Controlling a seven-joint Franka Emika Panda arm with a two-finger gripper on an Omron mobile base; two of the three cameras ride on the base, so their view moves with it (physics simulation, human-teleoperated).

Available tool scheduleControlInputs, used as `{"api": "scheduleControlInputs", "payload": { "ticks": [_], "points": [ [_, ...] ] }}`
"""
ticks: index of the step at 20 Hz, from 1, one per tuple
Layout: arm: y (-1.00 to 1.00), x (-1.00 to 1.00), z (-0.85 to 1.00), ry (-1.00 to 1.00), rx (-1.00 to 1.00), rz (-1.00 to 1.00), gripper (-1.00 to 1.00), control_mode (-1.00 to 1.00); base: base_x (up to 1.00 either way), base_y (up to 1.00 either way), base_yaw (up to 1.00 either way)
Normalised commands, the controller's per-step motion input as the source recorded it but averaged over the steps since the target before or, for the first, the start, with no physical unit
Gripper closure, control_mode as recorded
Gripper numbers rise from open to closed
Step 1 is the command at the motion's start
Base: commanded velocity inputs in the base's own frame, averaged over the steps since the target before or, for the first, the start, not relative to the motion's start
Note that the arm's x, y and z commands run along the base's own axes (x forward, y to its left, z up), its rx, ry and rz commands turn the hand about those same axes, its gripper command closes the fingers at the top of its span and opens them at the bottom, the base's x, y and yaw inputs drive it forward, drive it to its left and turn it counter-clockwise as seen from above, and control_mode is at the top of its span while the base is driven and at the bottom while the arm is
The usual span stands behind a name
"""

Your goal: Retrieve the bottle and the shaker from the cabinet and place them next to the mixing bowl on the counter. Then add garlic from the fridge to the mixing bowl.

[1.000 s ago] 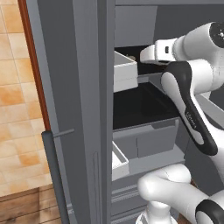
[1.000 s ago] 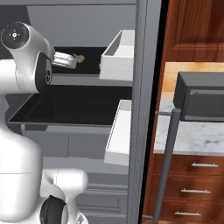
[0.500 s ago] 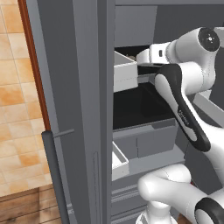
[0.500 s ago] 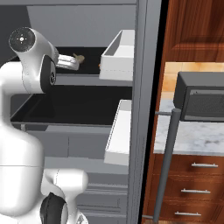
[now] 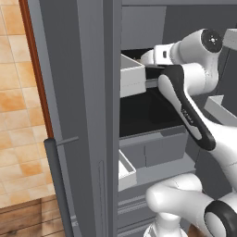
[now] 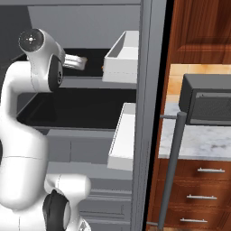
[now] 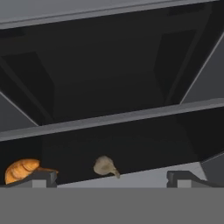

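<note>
One stage in hand: the last part of the task, fetching the garlic from the fridge, judging by where the arm is.
Fridge (image 6: 149,90): tall and grey, its door standing open, with dark inner shelves and white door bins. The white arm reaches deep into it at upper-shelf level.
Hand (image 7: 111,177): its two dark fingertips stand wide apart with nothing between them, so it is open and empty. In the right base view the hand (image 6: 76,60) points level into the shelf.
Garlic (image 7: 105,166): a small pale brown bulb lying on the dark shelf, straight ahead of the hand and a little toward its left fingertip. It is near but not yet between the fingers.
Orange item (image 7: 21,169): a rounded golden-orange food, perhaps a pastry, on the same shelf, off to the left just beyond the left fingertip, apart from the garlic.
Behind the hand, to its right: a grey microwave (image 6: 207,103) sits on the white marble bench (image 6: 198,144) past the open door.
Bottle, shaker, mixing bowl: whether the first two are already set by the bowl cannot be told.
Left to do: close on the garlic, lift it out, carry it to the bowl and drop it in.
Progress, as a judgement: late in the task, but the garlic is still untouched.
</note>
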Motion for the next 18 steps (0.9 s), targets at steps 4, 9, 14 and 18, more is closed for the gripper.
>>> {"api": "scheduleControlInputs", "payload": {
  "ticks": [4, 9, 14, 18],
  "points": [
    [0.0, 0.3, 0.0, 0.0, 0.0, 0.0, -1.0, -1.0, 0.0, 0.0, 0.0],
    [0.0, 0.26, -0.02, 0.0, 0.0, 0.0, -1.0, -1.0, 0.0, 0.0, 0.0],
    [-0.01, 0.21, -0.08, 0.0, 0.0, 0.01, -1.0, -1.0, 0.0, 0.0, 0.0],
    [-0.01, 0.22, -0.09, 0.0, 0.0, 0.01, -1.0, -1.0, 0.0, 0.0, 0.0]
  ]
}}
